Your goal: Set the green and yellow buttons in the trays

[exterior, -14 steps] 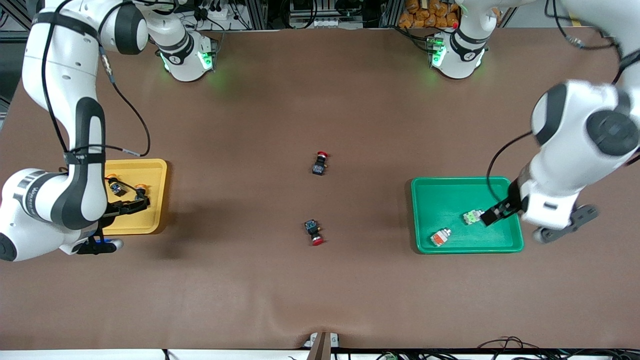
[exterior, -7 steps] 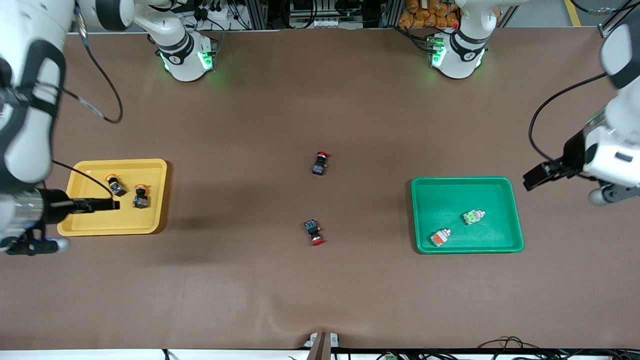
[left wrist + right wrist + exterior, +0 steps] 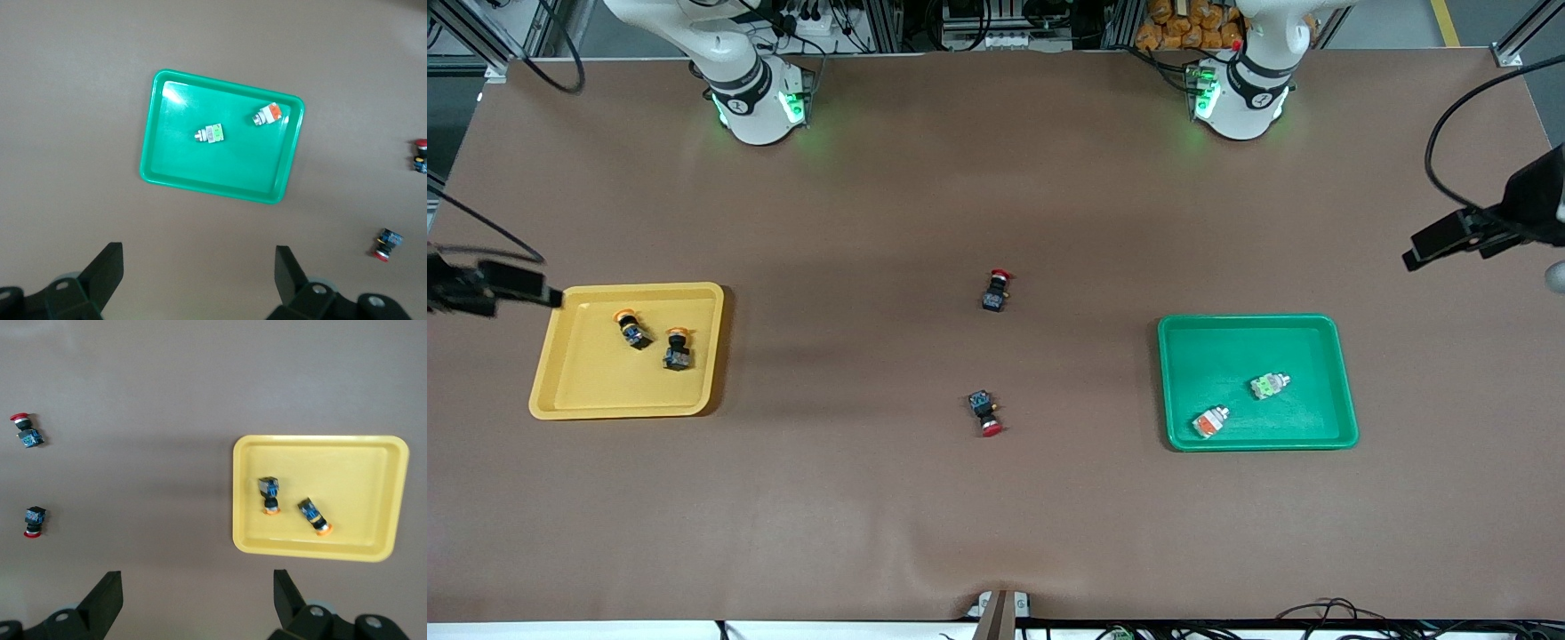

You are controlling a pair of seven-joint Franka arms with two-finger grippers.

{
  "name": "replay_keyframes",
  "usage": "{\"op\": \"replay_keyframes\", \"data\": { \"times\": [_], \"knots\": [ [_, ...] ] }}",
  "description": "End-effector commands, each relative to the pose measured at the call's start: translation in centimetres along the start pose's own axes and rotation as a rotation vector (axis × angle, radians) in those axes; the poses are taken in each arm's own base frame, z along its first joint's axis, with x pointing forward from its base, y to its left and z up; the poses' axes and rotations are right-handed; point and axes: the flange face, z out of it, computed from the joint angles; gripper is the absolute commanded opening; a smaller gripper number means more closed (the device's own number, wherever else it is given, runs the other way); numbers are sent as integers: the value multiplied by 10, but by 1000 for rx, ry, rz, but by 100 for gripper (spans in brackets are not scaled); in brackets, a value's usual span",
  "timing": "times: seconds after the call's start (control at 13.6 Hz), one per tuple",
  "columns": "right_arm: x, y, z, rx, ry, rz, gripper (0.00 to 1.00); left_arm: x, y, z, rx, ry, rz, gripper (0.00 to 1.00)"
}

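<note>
Risk from here looks small but real to me: both trays already hold their buttons, so the likeliest mistake is sending a claw back down and knocking a tray, or picking up one of the red-capped switches that do not belong in either tray.

Left claw (image 3: 198,273) hangs high with its jaws wide apart and nothing between them. Below it and a little toward the desk's middle sits the green tray (image 3: 1184,338), with the green-faced button (image 3: 1268,385) and the orange-faced button (image 3: 1210,422) lying on their sides inside it, apart from each other. Neither touches the claw; both lie well below it.

Right claw (image 3: 197,593) also hangs high, jaws spread and empty, over the desk edge at its own end. The yellow tray (image 3: 569,396) lies below it, toward the middle of the desk. Two dark buttons with orange-yellow caps, one (image 3: 632,330) and the other (image 3: 677,348), rest close together in the tray, well clear of the claw.

Two red-capped switches, one (image 3: 996,291) and another (image 3: 985,413), lie on the bare desk (image 3: 996,516) between the trays, well apart from both claws. I judge the sorting done; any further descent would only invite trouble.
</note>
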Motion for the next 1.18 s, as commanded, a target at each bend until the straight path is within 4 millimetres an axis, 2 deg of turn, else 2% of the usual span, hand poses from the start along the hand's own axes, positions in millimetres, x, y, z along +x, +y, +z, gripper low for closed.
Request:
{"op": "replay_keyframes", "data": {
  "times": [0.0,0.07,0.15,0.22,0.37,0.52,0.66,0.88,1.1],
  "knots": [
    [-29,-4,-14,-31,8,53,100,-20,-3,3,8,-22,45,100],
    [-40,4,-20,-21,19,65,100,-25,-1,9,15,-35,90,100],
    [-51,5,-23,-7,34,64,100,-29,-6,6,16,-32,94,100],
    [-62,5,-19,4,47,58,100,-37,-2,7,19,-36,102,100],
    [-77,-6,-7,-41,61,32,100,-58,-5,6,26,-34,105,100],
    [-89,-18,1,-59,73,9,100,-71,5,5,93,-39,140,100],
    [-87,-21,-3,-97,82,-10,100,-82,10,0,144,-24,158,100],
    [-88,-17,-11,-105,87,-10,100,-82,5,-9,139,-6,153,100],
    [-84,-25,-15,-169,87,-50,100,-79,8,-26,126,29,157,100]
  ]
}}
